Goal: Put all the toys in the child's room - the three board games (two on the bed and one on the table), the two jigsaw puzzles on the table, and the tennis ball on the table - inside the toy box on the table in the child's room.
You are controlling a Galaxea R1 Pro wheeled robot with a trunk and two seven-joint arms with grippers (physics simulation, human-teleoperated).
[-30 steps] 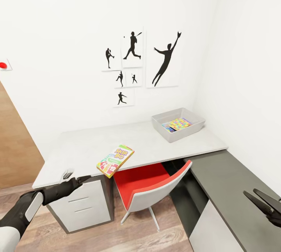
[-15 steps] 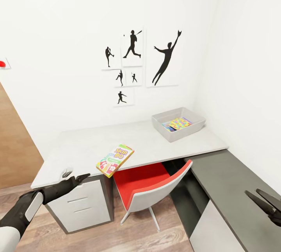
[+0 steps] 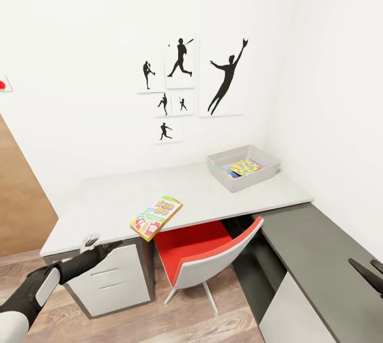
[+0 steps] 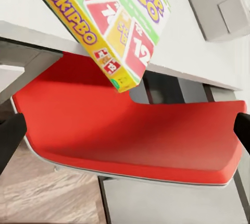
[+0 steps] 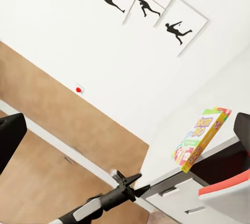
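Filling the middle of the head view, the table [image 3: 213,194] shows a pale mottled top against a white wall hung with black sports-silhouette pictures [image 3: 194,80]; wood-plank floor [image 3: 64,327] lies along the bottom. A red-seated chair [image 3: 205,255] is tucked under it, and a dark-grey side desk [image 3: 314,258] sits at lower right. The Skip-Bo box [image 3: 156,218] lies on the table's front edge, overhanging it. At centre right the toy box [image 3: 234,183] holds a multicoloured jigsaw puzzle [image 3: 242,167]. The left gripper [image 3: 101,243], lower left, has its fingers spread and empty. The right gripper [image 3: 372,273], at the right edge, is cropped, so I cannot tell its jaws there; its wrist view shows fingertips wide apart, holding nothing.
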